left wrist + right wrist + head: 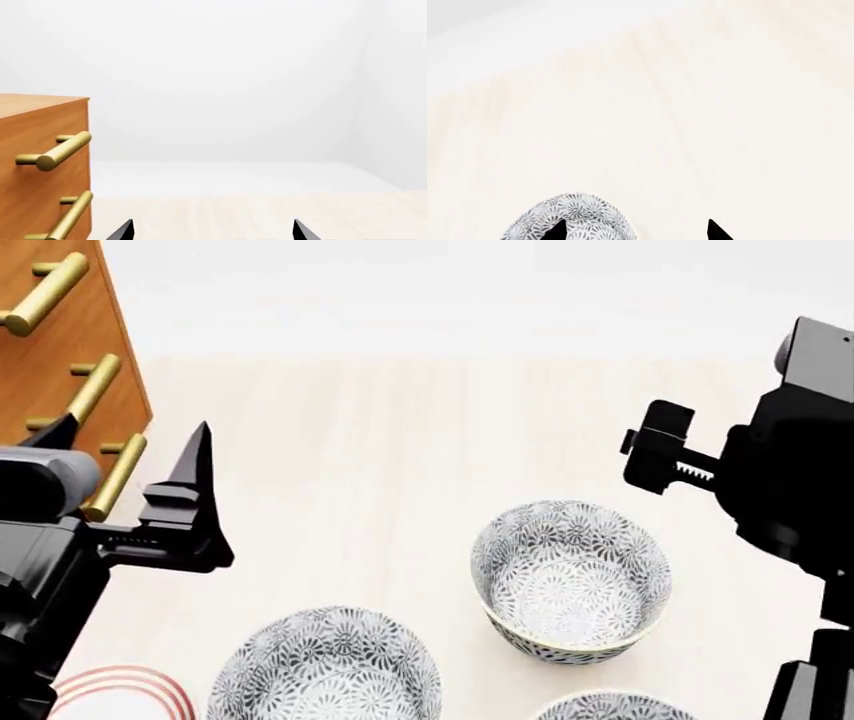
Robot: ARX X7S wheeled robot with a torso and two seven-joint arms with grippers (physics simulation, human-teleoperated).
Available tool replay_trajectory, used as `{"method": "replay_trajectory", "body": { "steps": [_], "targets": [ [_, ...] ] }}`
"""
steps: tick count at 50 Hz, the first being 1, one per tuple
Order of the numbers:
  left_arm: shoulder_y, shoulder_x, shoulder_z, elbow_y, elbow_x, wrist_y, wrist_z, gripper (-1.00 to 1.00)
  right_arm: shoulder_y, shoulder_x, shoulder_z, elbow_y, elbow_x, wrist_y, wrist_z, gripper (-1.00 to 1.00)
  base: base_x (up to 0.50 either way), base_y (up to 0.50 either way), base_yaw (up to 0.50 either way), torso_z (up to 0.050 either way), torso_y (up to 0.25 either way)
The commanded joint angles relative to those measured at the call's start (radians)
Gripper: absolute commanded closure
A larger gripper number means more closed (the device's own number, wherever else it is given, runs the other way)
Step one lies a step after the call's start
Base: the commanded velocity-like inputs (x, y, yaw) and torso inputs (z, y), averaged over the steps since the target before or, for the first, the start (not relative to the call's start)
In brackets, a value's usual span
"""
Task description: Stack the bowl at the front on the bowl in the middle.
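Left gripper point(210, 231): I'm holding it spread wide and empty, hanging over the pale counter point(374, 460) near the wooden drawer unit point(60, 360) with its brass handles point(94, 390).
Right gripper point(634, 231): also spread apart, gripping nothing, hovering above one patterned bowl's rim.
Middle bowl point(571, 580): sitting upright on the counter.
Front bowl point(611, 706): just peeking in at the head view's bottom edge.
Third bowl point(324, 670): sitting beside the red-ringed plate point(120, 695).

Pale wooden table point(374, 460) carries three floral bowls point(571, 580) and a red-ringed plate point(120, 695).
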Motion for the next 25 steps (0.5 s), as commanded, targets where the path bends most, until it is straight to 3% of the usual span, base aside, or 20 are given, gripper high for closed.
{"method": "replay_trajectory", "body": {
  "steps": [1,15,25],
  "targets": [
    [0.002,-0.006,0.008,-0.003,-0.006,0.006,0.0,-1.0,0.041,0.009,-0.023,0.176,-0.023,-0.067,-0.037,-1.0,0.0,0.0,0.0,0.0,0.0],
    [0.006,-0.014,0.012,-0.012,-0.013,0.014,-0.003,-1.0,0.125,0.002,-0.07,0.499,-0.071,-0.212,-0.147,-1.0,0.0,0.0,0.0,0.0,0.0],
    [0.009,-0.02,0.016,-0.011,-0.019,0.016,-0.005,-1.0,0.135,-0.002,-0.077,0.562,-0.083,-0.246,-0.163,-1.0,0.0,0.0,0.0,0.0,0.0]
  ]
}}
